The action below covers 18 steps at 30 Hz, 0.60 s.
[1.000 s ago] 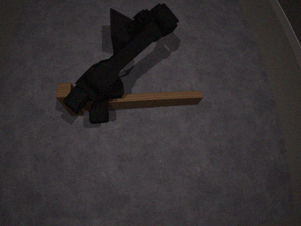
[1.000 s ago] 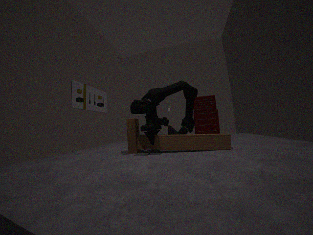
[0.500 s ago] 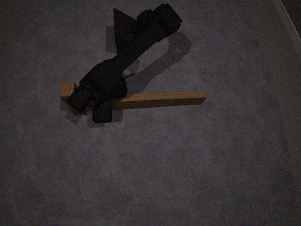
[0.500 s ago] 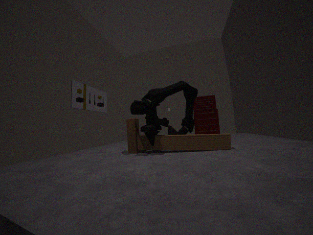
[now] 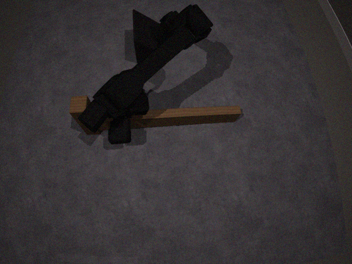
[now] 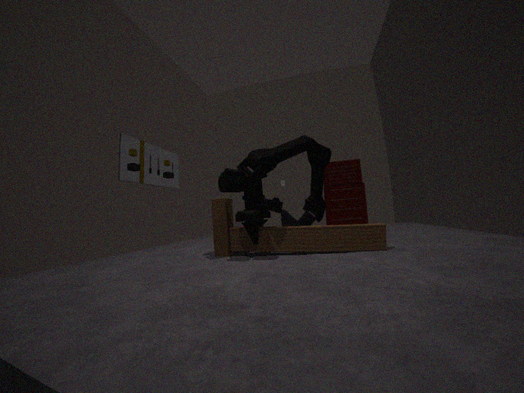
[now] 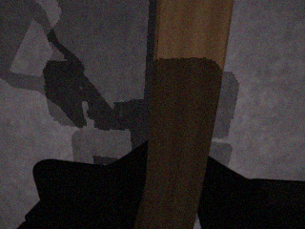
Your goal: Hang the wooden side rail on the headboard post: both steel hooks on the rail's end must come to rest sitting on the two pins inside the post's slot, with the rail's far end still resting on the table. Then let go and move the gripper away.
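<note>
Rail lies on grey table.

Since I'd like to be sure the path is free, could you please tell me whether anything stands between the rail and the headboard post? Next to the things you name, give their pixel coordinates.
Nothing visible does. The rail (image 5: 193,113) (image 6: 313,238) (image 7: 188,38), gripped in the claw (image 6: 254,237), reaches right up to the post (image 5: 79,104) (image 6: 221,226); hooks and pins are hidden.

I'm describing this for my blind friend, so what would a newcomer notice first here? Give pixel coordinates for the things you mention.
Probably the angular black robot arm (image 5: 168,42) (image 6: 287,151), arching over the tabletop. Below it, a long tan wooden rail runs beside an upright wooden post (image 5: 79,103) (image 6: 221,226). Behind, a bright red tiered cabinet (image 6: 345,198) stands out.
</note>
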### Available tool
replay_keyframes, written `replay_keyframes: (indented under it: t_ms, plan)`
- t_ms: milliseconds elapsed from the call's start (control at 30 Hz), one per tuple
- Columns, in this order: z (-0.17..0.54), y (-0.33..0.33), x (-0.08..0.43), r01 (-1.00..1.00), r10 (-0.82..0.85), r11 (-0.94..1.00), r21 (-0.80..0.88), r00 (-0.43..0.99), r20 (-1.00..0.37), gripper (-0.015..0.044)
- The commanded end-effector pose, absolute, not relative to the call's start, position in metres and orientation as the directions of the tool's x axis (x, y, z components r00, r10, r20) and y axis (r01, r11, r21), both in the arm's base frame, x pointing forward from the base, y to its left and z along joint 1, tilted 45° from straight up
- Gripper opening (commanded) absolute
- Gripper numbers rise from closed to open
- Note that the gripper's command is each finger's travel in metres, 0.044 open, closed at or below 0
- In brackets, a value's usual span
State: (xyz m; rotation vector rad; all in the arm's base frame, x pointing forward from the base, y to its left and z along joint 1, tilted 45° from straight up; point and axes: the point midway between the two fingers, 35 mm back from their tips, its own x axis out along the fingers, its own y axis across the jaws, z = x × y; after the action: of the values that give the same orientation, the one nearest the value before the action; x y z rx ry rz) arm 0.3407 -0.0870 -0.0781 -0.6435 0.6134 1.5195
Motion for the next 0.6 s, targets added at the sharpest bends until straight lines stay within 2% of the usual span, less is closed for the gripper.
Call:
replay_keyframes:
  t_ms: [0,567]
  plan:
    - [-0.0796,-0.0899,0.3399,-0.999,0.689,-0.04,0.001,-0.028,-0.724,0.0]
    - [-0.0815,-0.088,0.3398,-0.999,0.689,-0.04,0.001,-0.028,-0.724,0.0]
